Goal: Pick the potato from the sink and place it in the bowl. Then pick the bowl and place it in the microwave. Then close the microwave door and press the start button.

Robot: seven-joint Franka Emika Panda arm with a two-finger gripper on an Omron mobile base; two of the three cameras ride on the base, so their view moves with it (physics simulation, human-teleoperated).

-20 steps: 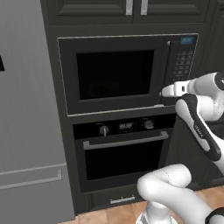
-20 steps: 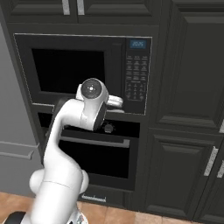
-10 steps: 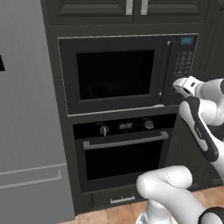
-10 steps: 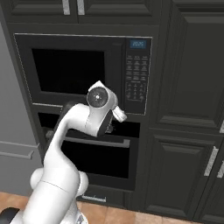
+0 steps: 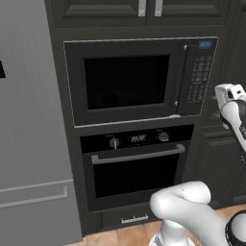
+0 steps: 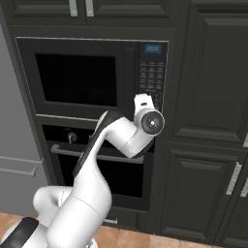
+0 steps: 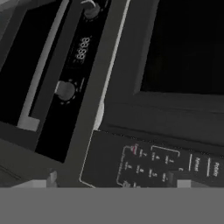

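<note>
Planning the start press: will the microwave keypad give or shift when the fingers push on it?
Likely rigid: the keypad panel looks flat and flush in the built-in microwave, so the unit shouldn't shift. The microwave door looks shut, so it shouldn't swing. The buttons look small, so a push could slide off target.

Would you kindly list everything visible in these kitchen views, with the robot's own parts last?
microwave: one, black, built into the dark cabinetry above the oven.
microwave door: one, black with dark window, closed.
keypad panel: one, black with a small blue display, right of the door.
oven: one, black with knobs and a silver bar handle, below the microwave.
fridge: one, grey, left of the oven.
cabinet doors: several, dark, right of and above the microwave.
floor: tiled, orange-tan, at the bottom.
robot arm: one, white, raised before the keypad panel.
pincer: open, close to the keypad panel's lower part.
</note>
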